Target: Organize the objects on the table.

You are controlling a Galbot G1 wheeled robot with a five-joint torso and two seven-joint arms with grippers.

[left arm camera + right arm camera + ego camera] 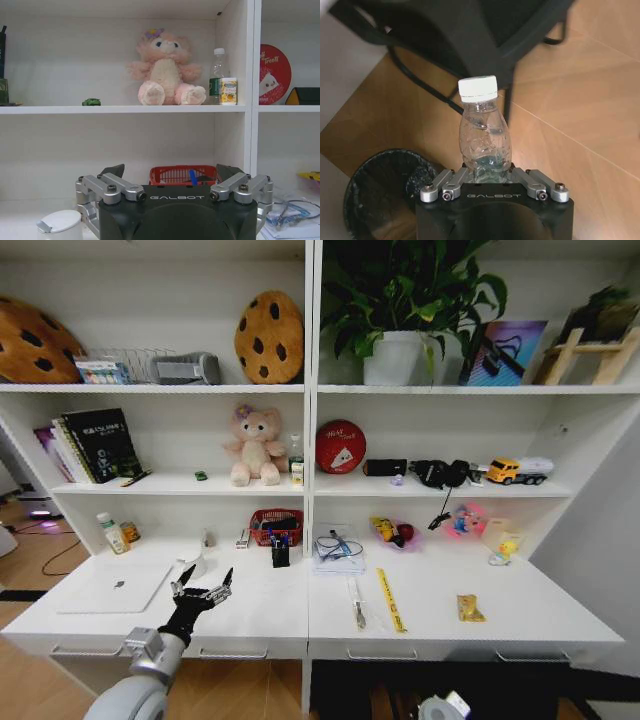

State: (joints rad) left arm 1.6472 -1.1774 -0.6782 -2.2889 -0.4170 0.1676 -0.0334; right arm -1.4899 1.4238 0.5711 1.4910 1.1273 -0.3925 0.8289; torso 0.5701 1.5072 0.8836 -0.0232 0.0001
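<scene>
Hovering with jaws apart over the tabletop [270, 610], the left pincer [203, 590] had the white cup nearest, while the right pincer [492, 175] clamped a clear bottle [484, 132].

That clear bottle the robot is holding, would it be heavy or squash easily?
The clear plastic bottle looks nearly empty, so probably light. Its thin, dented-looking walls would likely give under a hard squeeze. The right gripper clamps its lower body with the white cap down, above the floor beside a black bin; the smooth plastic might slip.
</scene>
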